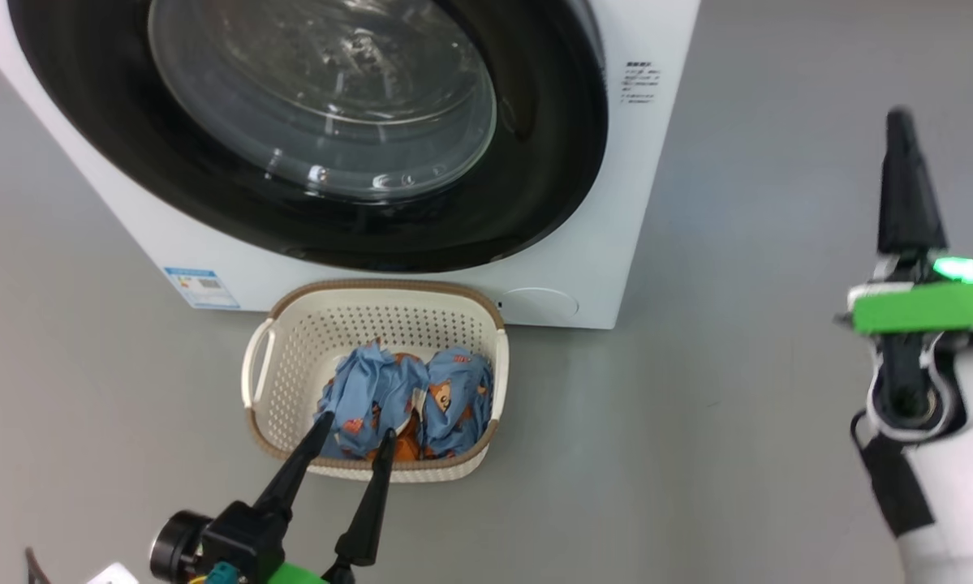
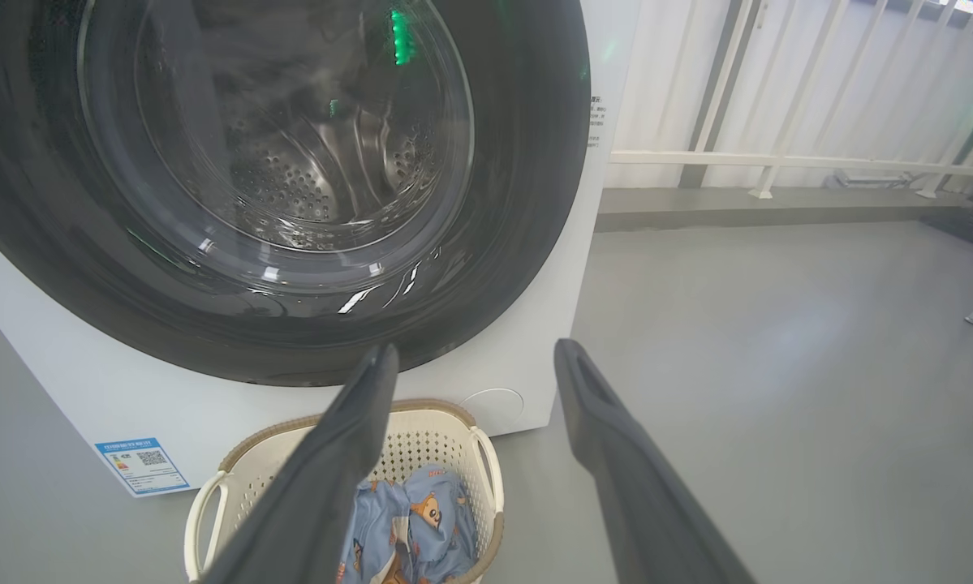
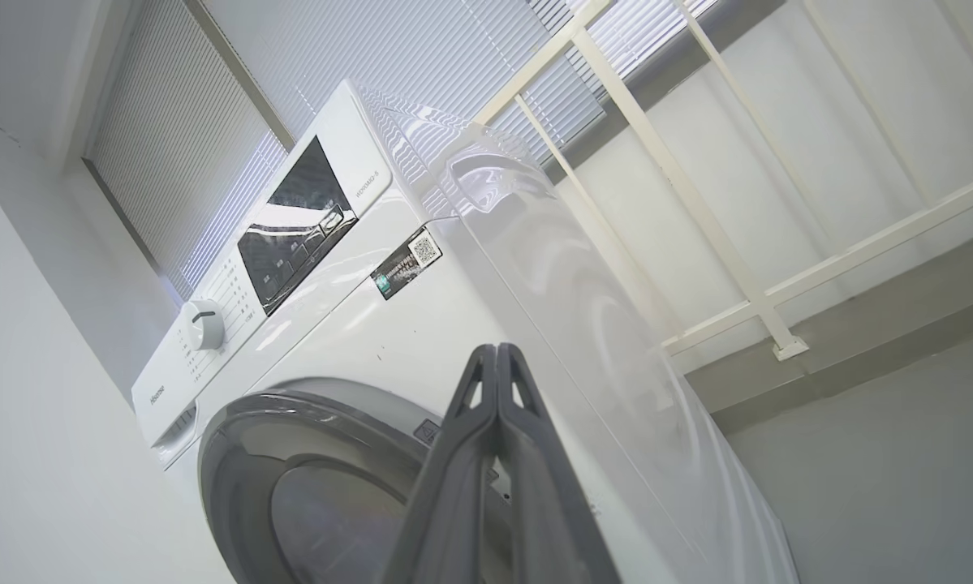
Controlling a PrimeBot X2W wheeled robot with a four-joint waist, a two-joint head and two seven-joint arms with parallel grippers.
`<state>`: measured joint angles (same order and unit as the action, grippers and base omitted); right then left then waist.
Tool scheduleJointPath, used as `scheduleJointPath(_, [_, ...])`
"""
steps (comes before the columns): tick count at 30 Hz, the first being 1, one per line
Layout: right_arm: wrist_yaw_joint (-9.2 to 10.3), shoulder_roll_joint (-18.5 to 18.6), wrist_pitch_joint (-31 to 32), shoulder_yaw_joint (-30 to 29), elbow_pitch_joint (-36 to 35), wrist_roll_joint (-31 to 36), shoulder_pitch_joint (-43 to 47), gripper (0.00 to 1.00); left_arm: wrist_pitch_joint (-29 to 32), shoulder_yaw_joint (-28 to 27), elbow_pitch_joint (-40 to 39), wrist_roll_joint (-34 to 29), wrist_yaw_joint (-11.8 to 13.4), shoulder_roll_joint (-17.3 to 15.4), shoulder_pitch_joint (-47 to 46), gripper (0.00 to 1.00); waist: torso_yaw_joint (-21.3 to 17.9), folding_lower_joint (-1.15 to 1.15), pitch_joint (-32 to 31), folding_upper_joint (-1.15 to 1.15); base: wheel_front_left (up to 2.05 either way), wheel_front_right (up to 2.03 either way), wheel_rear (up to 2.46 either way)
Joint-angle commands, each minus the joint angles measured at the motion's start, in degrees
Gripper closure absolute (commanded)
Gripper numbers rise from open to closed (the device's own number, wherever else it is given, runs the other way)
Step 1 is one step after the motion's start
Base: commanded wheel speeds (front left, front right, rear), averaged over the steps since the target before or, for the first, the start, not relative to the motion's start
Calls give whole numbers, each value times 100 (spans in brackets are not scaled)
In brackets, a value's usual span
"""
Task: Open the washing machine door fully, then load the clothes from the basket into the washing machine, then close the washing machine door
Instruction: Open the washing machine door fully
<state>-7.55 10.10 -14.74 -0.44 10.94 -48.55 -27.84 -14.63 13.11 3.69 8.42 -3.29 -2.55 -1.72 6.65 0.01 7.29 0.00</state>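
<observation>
- The washing machine door point(image 1: 324, 105) stands only slightly ajar, so we judge that opening it is the step in hand.
- We expect the door to be rigid, fairly heavy and hinged, and its glossy black ring and glass bowl will be slippery. We would hook its outer edge. A recess seems to sit on the ring's right side, though we cannot be sure.
- The basket point(image 1: 356, 324) stands on the floor point(image 1: 697, 446) just before the machine, with the clothes point(image 1: 409, 397) crumpled inside.
- The clothes look soft and light, so a pinch on a raised fold should lift them.
- The left pincer point(image 1: 356, 426) is spread wide and empty over the basket's near side. We cannot tell whether it is touching the cloth.
- The right pincer point(image 1: 901, 130) is pressed shut on nothing, well apart from the door.
</observation>
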Motion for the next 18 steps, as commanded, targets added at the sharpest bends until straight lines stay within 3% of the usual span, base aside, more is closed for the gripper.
scheduleJointPath(1, [6, 81, -26, 205, -111, -148, -257, 100, -37, -140, -147, 41, 31, -32, -224, 0, 145, 0, 143, 0, 0, 0, 0])
scheduleJointPath(8, [6, 629, -26, 651, 121, -1029, -1237, 100, -37, 147, -195, 162, 83, -32, -495, 0, 442, 0, 511, 0, 0, 0, 0])
scheduleJointPath(13, [6, 1006, 34, 1303, 380, -1744, -1719, 100, -37, 290, -198, 255, 152, -32, -623, 0, 633, 0, 705, 0, 0, 0, 0])
scheduleJointPath(18, [6, 1241, 870, 1679, 663, -3121, -2108, 100, -37, 433, -209, 321, 212, -32, -731, 0, 780, -1, 921, 0, 0, 0, 0])
